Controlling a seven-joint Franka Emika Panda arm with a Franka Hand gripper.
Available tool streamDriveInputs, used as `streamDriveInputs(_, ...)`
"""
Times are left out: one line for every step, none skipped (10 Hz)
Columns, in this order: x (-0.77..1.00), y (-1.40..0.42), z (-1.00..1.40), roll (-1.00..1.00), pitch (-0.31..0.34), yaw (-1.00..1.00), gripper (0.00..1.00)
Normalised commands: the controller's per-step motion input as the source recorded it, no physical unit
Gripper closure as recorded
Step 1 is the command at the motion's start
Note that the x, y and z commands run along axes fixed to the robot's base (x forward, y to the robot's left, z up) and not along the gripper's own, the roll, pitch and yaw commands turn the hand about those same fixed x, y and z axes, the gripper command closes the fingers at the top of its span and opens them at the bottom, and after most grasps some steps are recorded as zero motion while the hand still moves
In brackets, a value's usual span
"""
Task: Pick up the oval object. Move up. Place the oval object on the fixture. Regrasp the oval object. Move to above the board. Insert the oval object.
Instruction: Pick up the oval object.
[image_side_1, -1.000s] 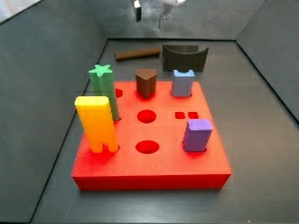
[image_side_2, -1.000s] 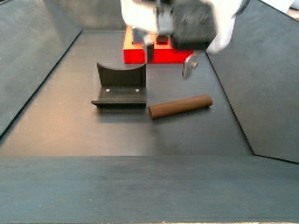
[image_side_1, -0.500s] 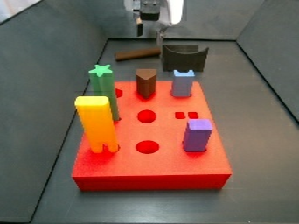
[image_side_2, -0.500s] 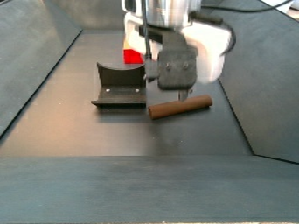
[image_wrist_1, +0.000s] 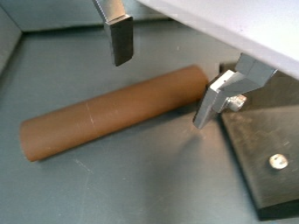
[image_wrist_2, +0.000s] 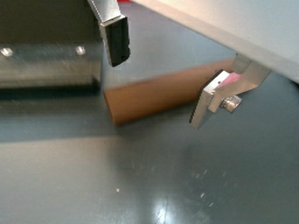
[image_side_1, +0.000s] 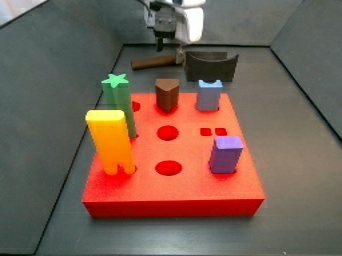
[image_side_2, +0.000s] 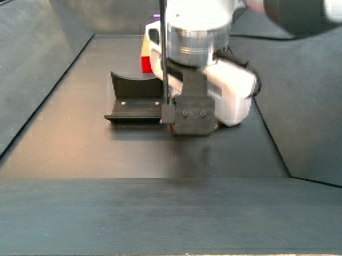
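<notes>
Gripper (image_wrist_1: 163, 77) low over the oval object (image_wrist_1: 111, 115), beside the fixture (image_side_2: 135, 98).
We see fingers (image_wrist_1: 119, 38) spread open, straddling the lying rod, not clamping it.

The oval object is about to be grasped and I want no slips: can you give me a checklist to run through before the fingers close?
1. Gripper open: ok, the plates stand apart.
2. Oval object lying flat on the floor: ok.
3. Fingers straddling the oval object: ok in both wrist views, one each side.
4. Pads low enough to bite: cannot tell.
5. Fixture apart from the fingers: ok, it sits beside them.
6. Board has a free hole: ok.
</notes>
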Motion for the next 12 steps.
streamDriveInputs(-0.03,0.01,-0.01,-0.11,-0.037,-0.22,0.0)
streamDriveInputs(-0.05,0.0,0.0,-0.07,-0.049,-0.23,0.0)
streamDriveInputs(-0.03,0.0,-0.06,-0.01,-0.031,-0.2,0.0)
streamDriveInputs(-0.02,0.0,-0.16,-0.02,-0.033,-0.18,0.0)
streamDriveInputs(-0.06,0.0,-0.17,-0.03,-0.056,-0.15,0.0)
streamDriveInputs(-0.01,0.0,-0.19,-0.03,-0.041,-0.15,0.0)
streamDriveInputs(-0.03,0.0,-0.21,-0.05,-0.053,-0.13,0.0)
streamDriveInputs(-0.05,0.0,-0.2,-0.04,-0.059,-0.12,0.0)
streamDriveInputs(-0.03,0.0,-0.19,-0.04,-0.057,-0.1,0.0)
streamDriveInputs(0.0,0.0,-0.1,-0.03,-0.047,0.0,0.0)
streamDriveInputs(-0.01,0.0,0.0,0.0,-0.069,0.0,0.0)
streamDriveInputs(0.0,0.0,0.0,0.0,0.0,0.0,0.0)
